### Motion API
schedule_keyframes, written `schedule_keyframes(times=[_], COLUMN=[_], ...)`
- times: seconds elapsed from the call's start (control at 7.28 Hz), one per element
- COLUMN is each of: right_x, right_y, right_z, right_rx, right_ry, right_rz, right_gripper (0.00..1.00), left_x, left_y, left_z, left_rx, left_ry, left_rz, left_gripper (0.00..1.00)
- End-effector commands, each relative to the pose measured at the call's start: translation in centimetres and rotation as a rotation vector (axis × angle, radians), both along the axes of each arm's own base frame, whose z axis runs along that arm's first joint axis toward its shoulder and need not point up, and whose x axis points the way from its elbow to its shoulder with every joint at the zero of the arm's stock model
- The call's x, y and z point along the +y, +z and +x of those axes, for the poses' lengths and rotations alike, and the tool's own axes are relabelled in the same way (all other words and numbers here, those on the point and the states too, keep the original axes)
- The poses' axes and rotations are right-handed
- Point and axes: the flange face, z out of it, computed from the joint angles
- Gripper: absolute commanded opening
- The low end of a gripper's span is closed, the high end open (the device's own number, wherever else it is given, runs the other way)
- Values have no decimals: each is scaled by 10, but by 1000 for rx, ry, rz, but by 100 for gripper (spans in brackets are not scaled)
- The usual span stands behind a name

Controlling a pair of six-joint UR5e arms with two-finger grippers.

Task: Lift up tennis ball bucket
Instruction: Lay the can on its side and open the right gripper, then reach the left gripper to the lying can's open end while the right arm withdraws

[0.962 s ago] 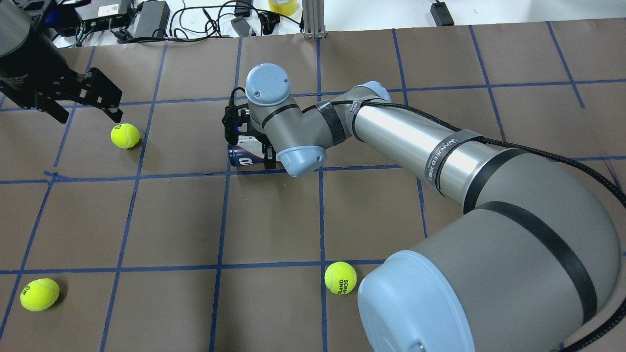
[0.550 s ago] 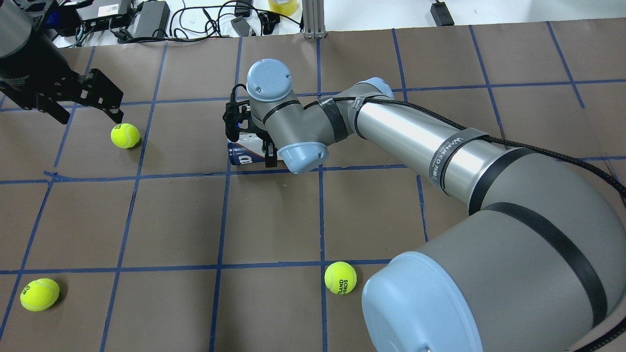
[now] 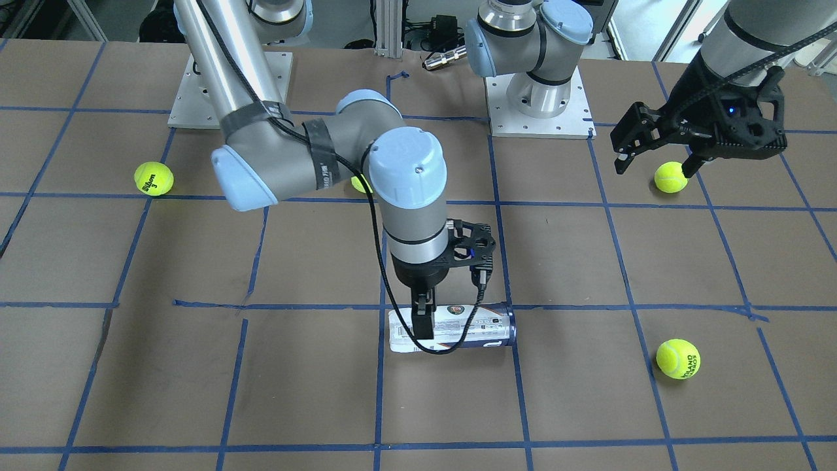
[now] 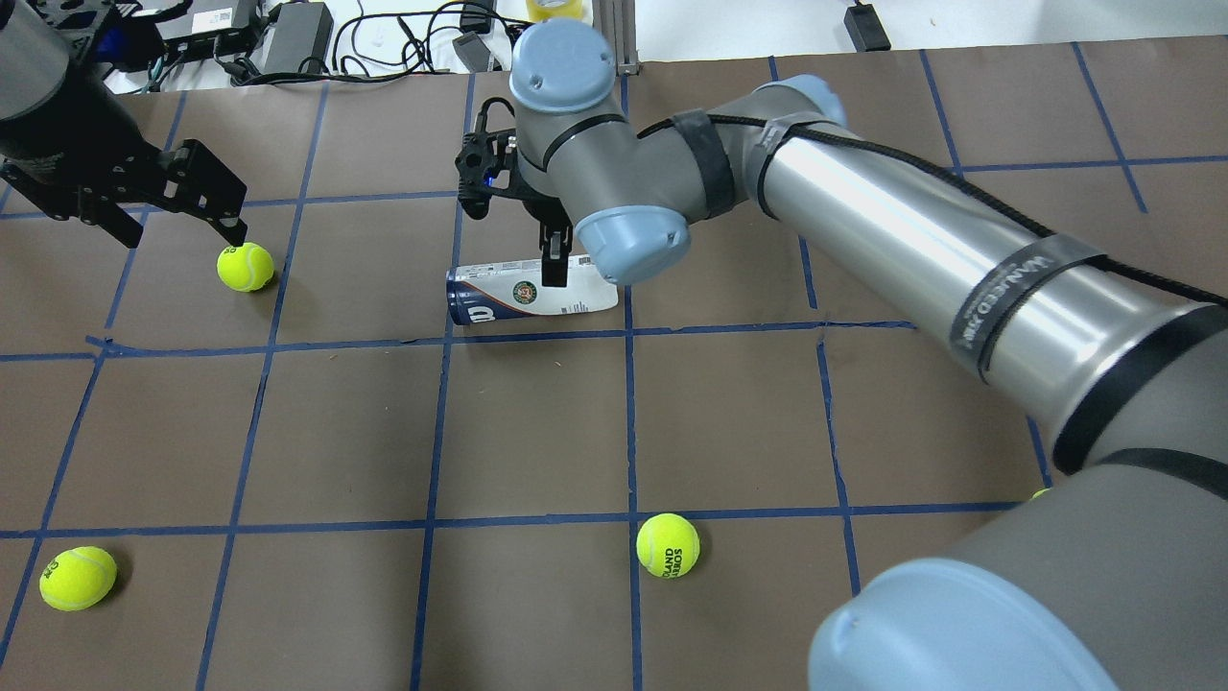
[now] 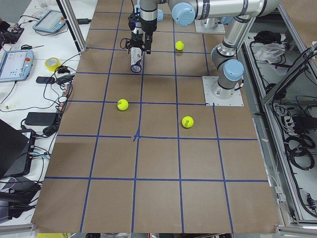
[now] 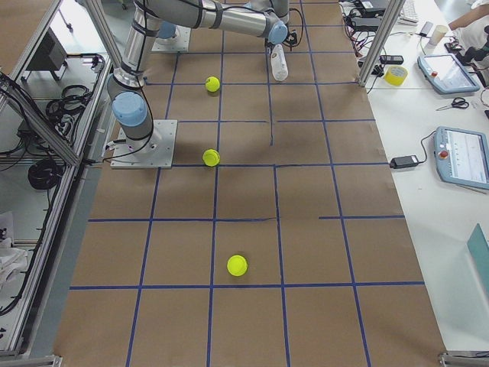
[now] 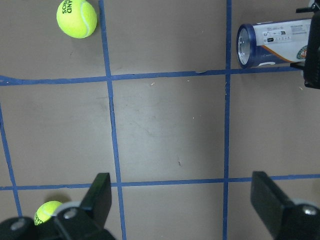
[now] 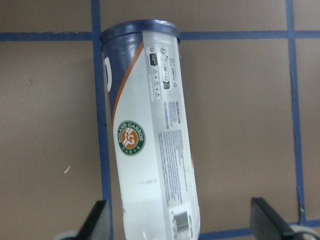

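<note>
Your right pincer (image 8: 179,202) hangs with jaws spread wide, the tennis ball bucket (image 4: 508,297) lying on its side on the table (image 4: 672,413) just beneath and between them, ungripped, and you are rising away from it.

One tennis ball (image 3: 678,358) is showing "ROLAND GARROS"; the tennis ball bucket (image 8: 155,165) is probably showing "ROLAND GARROS PARIS" on its round emblem (image 8: 131,137).

Silver tubes, grey joints, pale-blue round caps (image 4: 563,53). A black braided cable (image 3: 380,261) under white-lettered black straps (image 4: 1017,288) runs along the right arm (image 4: 892,221) to the black right tool (image 4: 550,251). The left tool (image 3: 654,165) is black too.
</note>
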Motion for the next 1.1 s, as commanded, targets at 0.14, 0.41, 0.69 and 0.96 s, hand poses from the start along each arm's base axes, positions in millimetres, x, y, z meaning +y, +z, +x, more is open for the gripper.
schedule_keyframes(times=[0.14, 0.41, 0.69, 0.96], right_x=[1, 5, 24, 57], right_y=[128, 176, 201, 207], right_z=[-114, -198, -215, -220], right_rx=[-56, -76, -73, -61], right_ry=[-179, -393, -466, -641], right_rz=[-28, -18, -12, 106], right_gripper=[100, 100, 100, 100], left_x=[-6, -24, -37, -54], left_y=[-8, -53, -109, -167], left_z=[-4, -6, -16, -22], left_rx=[66, 142, 260, 365], left_ry=[-3, 7, 13, 10], left_rz=[-5, 10, -44, -53], left_gripper=[100, 100, 100, 100])
